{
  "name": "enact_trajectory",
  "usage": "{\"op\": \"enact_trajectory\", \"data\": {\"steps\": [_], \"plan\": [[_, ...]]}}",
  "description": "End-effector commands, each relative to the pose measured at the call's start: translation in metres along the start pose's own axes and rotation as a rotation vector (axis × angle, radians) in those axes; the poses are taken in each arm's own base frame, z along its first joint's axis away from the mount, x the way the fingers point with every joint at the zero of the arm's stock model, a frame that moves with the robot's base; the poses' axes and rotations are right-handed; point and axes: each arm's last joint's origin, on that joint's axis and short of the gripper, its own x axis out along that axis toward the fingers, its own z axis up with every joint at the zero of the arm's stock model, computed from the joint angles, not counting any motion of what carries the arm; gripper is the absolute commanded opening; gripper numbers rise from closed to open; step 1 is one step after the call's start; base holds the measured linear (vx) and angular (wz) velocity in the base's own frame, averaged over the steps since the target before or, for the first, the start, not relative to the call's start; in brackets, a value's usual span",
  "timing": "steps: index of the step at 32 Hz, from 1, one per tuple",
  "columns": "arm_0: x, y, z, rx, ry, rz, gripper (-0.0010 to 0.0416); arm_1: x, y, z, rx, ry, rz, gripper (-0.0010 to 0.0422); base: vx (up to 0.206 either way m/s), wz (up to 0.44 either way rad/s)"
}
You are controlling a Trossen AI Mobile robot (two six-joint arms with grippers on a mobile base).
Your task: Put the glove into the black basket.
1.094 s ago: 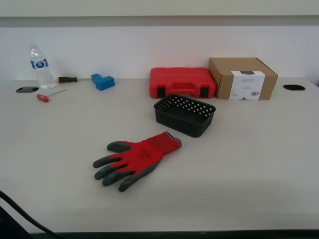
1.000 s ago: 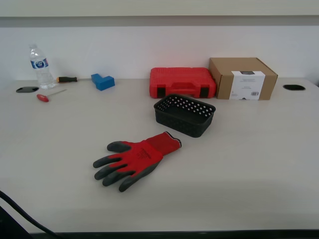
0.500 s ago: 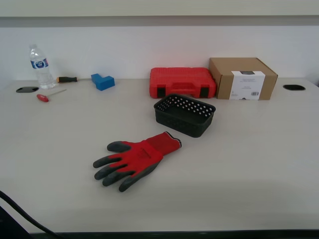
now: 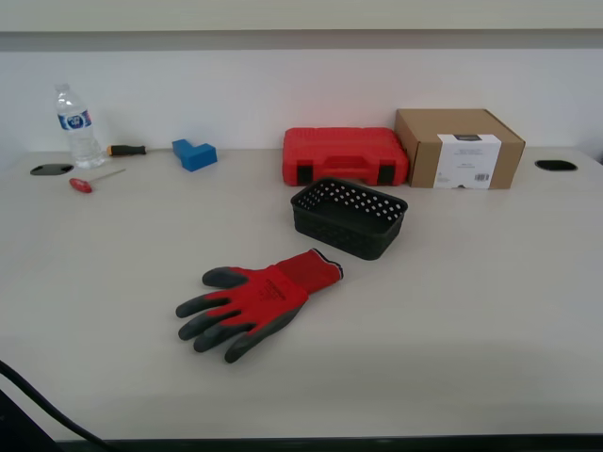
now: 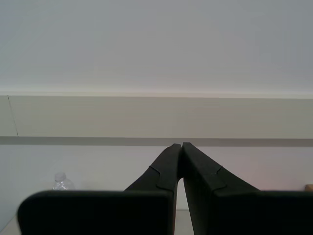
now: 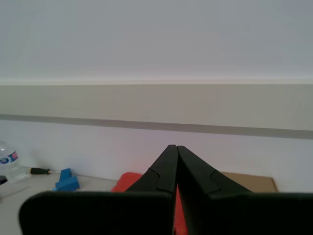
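My first gripper (image 6: 175, 147): fingers (image 6: 164, 169) pressed together at the tips, holding nothing; aimed at the wall above the table's far edge. Not visible in the exterior view.

My second gripper (image 5: 182, 144): fingers (image 5: 168, 164) likewise closed tip to tip, empty; aimed at the wall. Not visible in the exterior view.

Glove (image 4: 252, 301): flat on the table (image 4: 490, 282), near the middle of the exterior view. Cuff points to 2 o'clock, grey fingertips to 8 o'clock. Touched by neither gripper.

Basket (image 4: 350, 217): at 1 o'clock from the glove, close to the cuff but apart from it. Upright, open side up, nothing seen inside.

Case (image 4: 345, 154): red, black latches, at 12 o'clock from the basket, just behind it near the wall.

Box (image 4: 459, 148): brown cardboard with a white label, at 3 o'clock from the case, just beside it.

Block (image 4: 194, 153): blue, at 9 o'clock from the case, well apart.

Bottle (image 4: 75, 126): clear plastic, upright, at 9 o'clock from the block, near the table's far corner.

Screwdrivers: one with a black and orange handle (image 4: 126, 149) between bottle and block; one with a red handle (image 4: 83, 185) at 6 o'clock from the bottle.
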Motion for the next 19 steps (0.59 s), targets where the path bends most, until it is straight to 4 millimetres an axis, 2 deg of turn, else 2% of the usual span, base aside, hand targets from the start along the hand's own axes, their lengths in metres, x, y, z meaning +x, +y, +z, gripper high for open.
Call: {"op": "enact_trajectory", "data": {"steps": [1, 4, 9, 14, 19], "plan": [[0.003, 0.014, 0.001, 0.002, 0.011, 0.061, 0.0001, 0.0, 0.0, 0.0, 0.0, -0.003, 0.001, 0.0, 0.0, 0.0], [0.006, 0.028, -0.003, 0.002, 0.043, 0.122, 0.0001, 0.0, 0.0, 0.0, 0.0, -0.003, 0.001, 0.0, 0.0, 0.0], [0.019, 0.049, -0.023, 0.003, 0.14, 0.213, 0.0001, 0.0, 0.0, 0.0, 0.0, -0.003, 0.001, 0.0, 0.0, 0.0], [0.039, 0.071, -0.057, 0.008, 0.285, 0.306, 0.0001, 0.0, 0.0, 0.0, 0.0, -0.002, 0.001, 0.0, 0.0, 0.0], [0.058, 0.096, -0.103, -0.002, 0.443, 0.382, 0.0001, 0.0, 0.0, 0.0, 0.0, -0.001, 0.001, 0.0, 0.0, 0.0]]}}
